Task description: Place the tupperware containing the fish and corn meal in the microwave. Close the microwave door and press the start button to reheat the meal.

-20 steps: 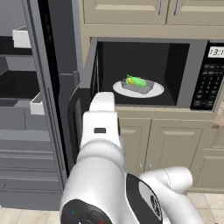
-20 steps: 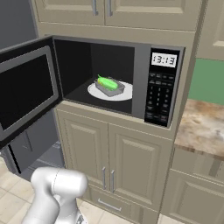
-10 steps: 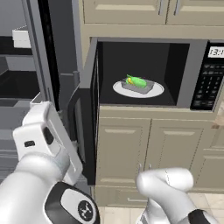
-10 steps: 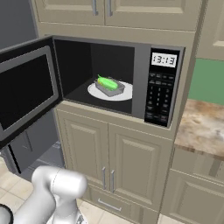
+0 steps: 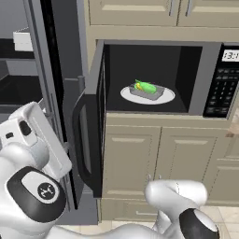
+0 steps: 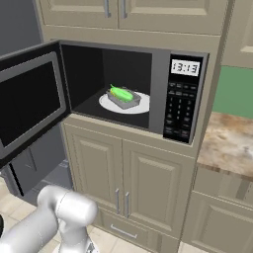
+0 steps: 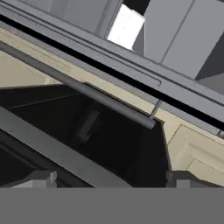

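Observation:
The microwave [image 5: 212, 77] [image 6: 180, 99] stands with its door [image 5: 93, 121] [image 6: 29, 101] swung wide open to the left. Inside, the pale tupperware [image 5: 147, 92] [image 6: 125, 98] rests on a white round plate [image 5: 163, 98], holding the green and yellow fish and corn meal [image 5: 144, 86] [image 6: 121, 92]. My white hand [image 5: 37, 133] hangs low, left of the door's outer side. In the hand view my gripper [image 7: 111, 181] is open with nothing between its fingers, and it faces the door's dark outer face and grey bar handle [image 7: 87, 92].
The tall fridge stands open at the left, with a white bin [image 5: 22, 39] [image 7: 126, 26] on a shelf. Beige cabinet doors [image 6: 128, 183] lie under the microwave. A stone counter [image 6: 232, 143] extends at the right.
My arm has swung from in front of the microwave's opening down and to the left, to the outer side of the open door. The gripper has stayed open. The tupperware has not moved.

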